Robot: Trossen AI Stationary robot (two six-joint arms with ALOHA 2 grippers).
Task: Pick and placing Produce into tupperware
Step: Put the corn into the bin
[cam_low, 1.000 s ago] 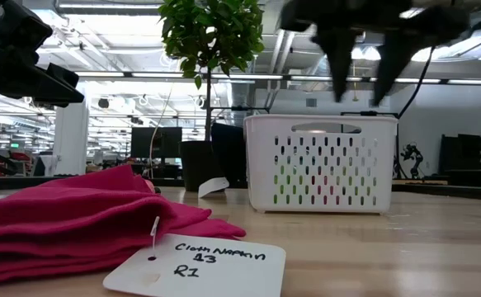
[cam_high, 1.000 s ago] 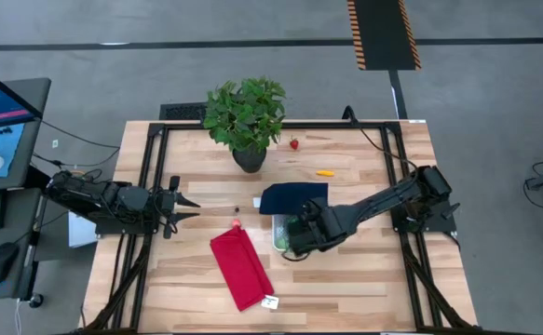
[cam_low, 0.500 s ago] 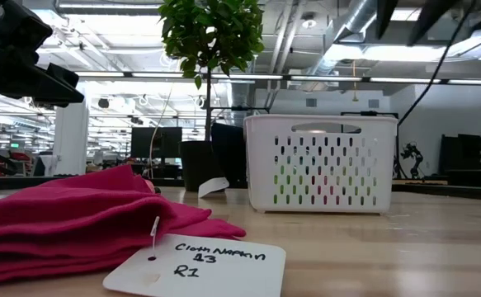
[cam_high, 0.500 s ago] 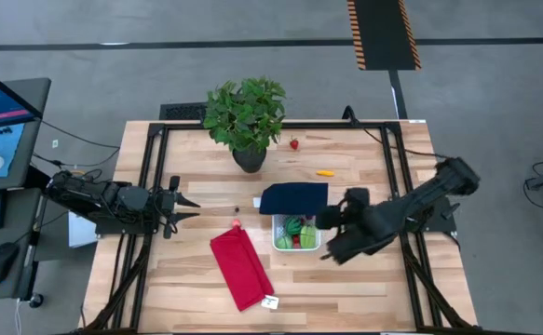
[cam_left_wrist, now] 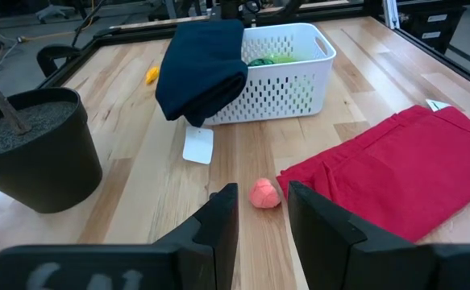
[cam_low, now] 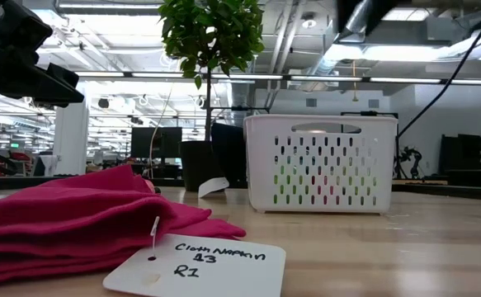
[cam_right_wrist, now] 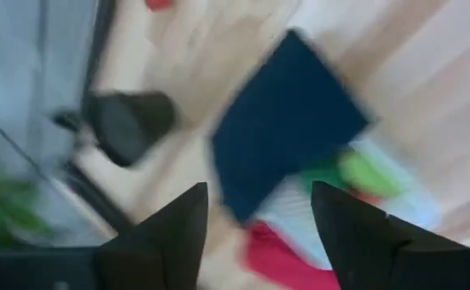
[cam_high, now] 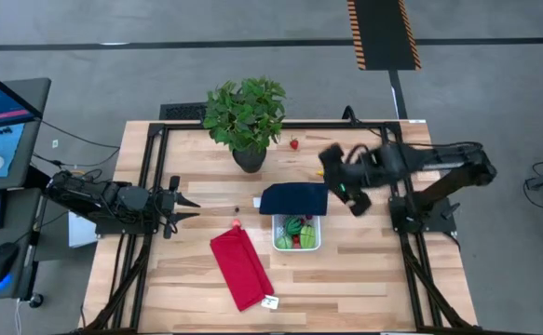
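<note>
I've swung the right claw (cam_high: pixel 338 174) off the tupperware (cam_high: pixel 297 244) toward the orange piece (cam_left_wrist: pixel 151 75); it's open, empty. Green produce (cam_high: pixel 294 225) sits inside now. Strawberry (cam_high: pixel 294 143) still out; left claw (cam_left_wrist: pixel 259 211) parted, idle.

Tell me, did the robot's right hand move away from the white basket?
Yes. The right hand left the white plastic basket and swung toward the far edge, near the small orange carrot.

White container (cam_high: pixel 297 233) open on top, but dark blue cloth (cam_high: pixel 293 197) leans over its far edge. Red cloth (cam_high: pixel 241 268) just beside its left. Potted plant (cam_high: pixel 246 116) blocks far middle. Near-right table (cam_high: pixel 383 279) bare wood.
</note>
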